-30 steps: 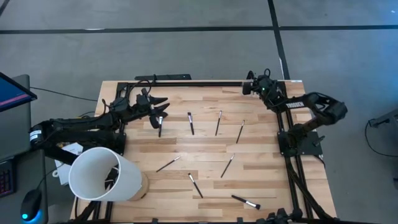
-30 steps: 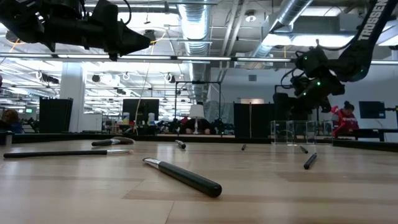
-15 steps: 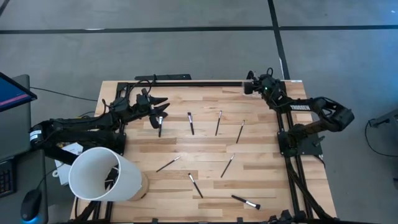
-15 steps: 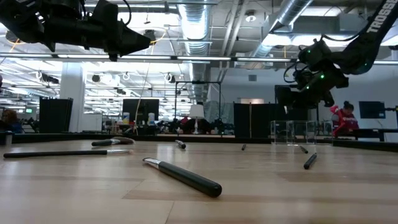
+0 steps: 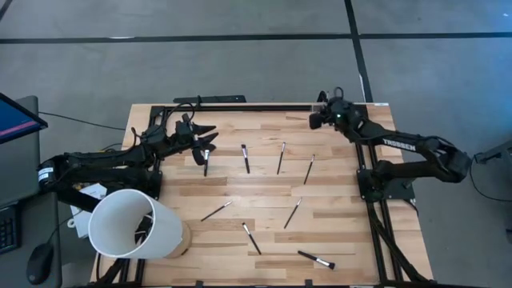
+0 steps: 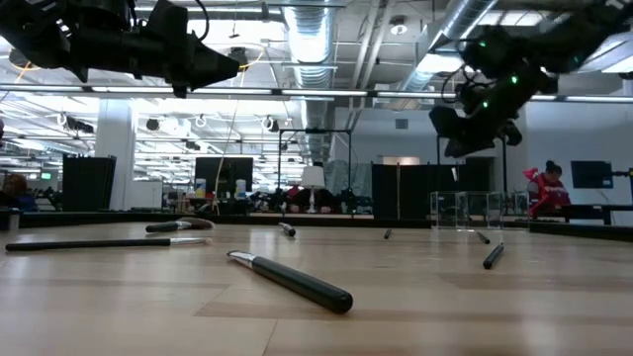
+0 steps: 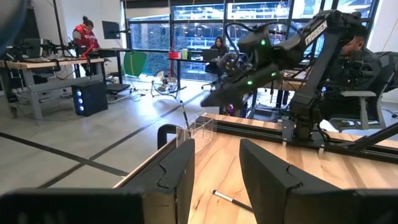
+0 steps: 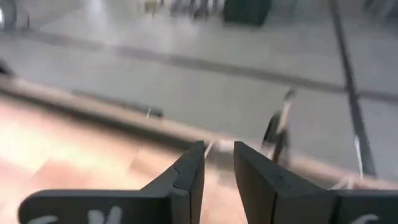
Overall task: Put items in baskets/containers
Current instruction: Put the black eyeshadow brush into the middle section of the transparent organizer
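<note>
Overhead, right end effector [image 6: 465, 124] above clear holder [image 6: 465, 210]

With twelve o'clock at the far edge of the table [image 5: 336, 200], four brushes lie in a row across the far half. The first brush [image 5: 206, 162] is at ten o'clock, the second brush [image 5: 246, 158] at eleven, the third brush [image 5: 281, 158] at twelve and the fourth brush [image 5: 309, 169] at one. Nearer the middle, the fifth brush [image 5: 216, 211] lies at eight and the sixth brush [image 5: 292, 213] at four. The seventh brush [image 5: 251, 238] lies at six, and the eighth brush [image 5: 316, 260] at five by the near edge. The tub [image 5: 132, 224] sits at the eight o'clock corner. The holder [image 6: 465, 211] stands at the one o'clock corner with the ninth brush [image 7: 184, 117] in it and the right gripper [image 5: 314, 121] above it. The left gripper [image 5: 208, 142] hangs over the first brush.
</note>
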